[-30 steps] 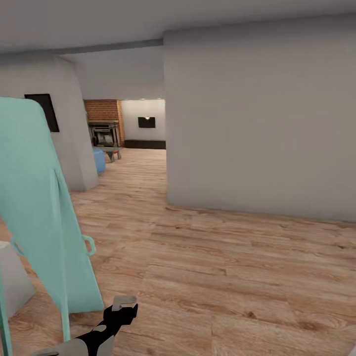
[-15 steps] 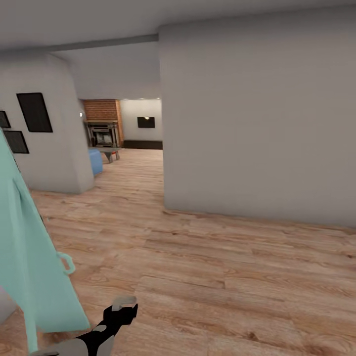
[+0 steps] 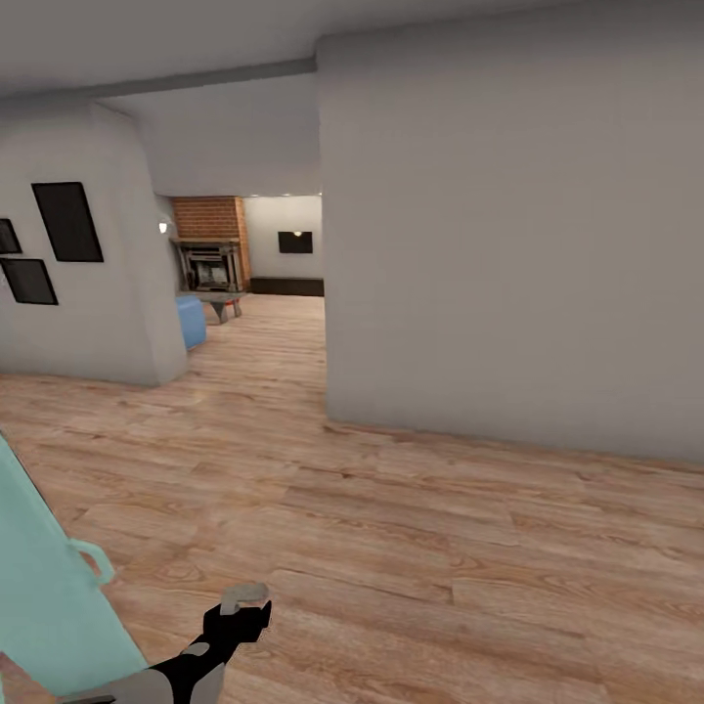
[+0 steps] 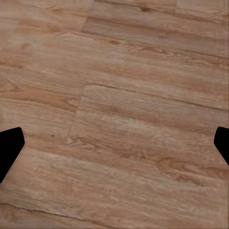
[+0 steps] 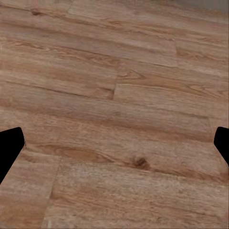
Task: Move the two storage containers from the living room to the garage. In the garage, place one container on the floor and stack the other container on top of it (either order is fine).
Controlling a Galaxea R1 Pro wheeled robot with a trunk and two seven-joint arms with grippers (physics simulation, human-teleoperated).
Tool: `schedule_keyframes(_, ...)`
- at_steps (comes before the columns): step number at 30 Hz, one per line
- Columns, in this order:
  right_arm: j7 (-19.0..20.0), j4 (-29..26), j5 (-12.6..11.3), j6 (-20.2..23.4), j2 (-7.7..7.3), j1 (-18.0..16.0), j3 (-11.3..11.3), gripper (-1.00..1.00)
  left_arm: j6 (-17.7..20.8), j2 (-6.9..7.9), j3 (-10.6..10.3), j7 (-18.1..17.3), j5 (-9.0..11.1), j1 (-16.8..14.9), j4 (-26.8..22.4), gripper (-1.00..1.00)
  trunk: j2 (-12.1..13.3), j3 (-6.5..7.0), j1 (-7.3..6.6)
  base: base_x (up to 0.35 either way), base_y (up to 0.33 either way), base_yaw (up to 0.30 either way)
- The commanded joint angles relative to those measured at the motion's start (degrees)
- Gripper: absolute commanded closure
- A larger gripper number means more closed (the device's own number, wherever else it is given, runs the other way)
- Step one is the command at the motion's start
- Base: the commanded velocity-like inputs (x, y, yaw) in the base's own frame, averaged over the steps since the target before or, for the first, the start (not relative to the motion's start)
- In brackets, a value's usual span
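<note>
The robot stands in a hallway on a light wood plank floor [image 3: 411, 548], facing a big grey-white wall [image 3: 508, 244]. Past the wall's corner the living room [image 3: 244, 264] shows far off, with its red brick fireplace [image 3: 208, 244], a low table and a bit of blue sofa [image 3: 192, 321]. Black frames [image 3: 66, 222] hang on the wall at the left. A pale teal panel [image 3: 49, 596] leans in low beside the left arm. The left gripper [image 4: 114, 143] hangs released over bare planks, fingers spread wide; the right gripper [image 5: 114, 143] likewise, released and holding nothing
</note>
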Motion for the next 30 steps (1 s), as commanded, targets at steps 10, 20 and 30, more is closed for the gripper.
schedule_keyframes(10, -0.2, -0.1, 0.2, 0.0, -0.01, 0.0, 0.0, -1.0, -0.4, 0.02, 0.5, 0.0, -0.6, -0.1, 0.2, -1.0, 0.0, -0.05, 0.04, 0.326, -0.01, 0.224)
schedule_keyframes(20, -0.2, -0.1, 0.2, 0.0, -0.01, 0.0, 0.0, -1.0, -0.3, -0.28, 0.5, 0.1, -0.6, -0.1, 0.2, -1.0, 0.0, -0.05, 0.04, 0.318, -0.155, 0.012)
schedule_keyframes(30, -0.2, -0.1, 0.2, 0.0, -0.01, 0.0, 0.0, -1.0, -0.3, -0.21, 0.5, 0.0, -0.6, -0.1, 0.2, -1.0, 0.0, -0.05, 0.04, 0.304, -0.215, 0.0)
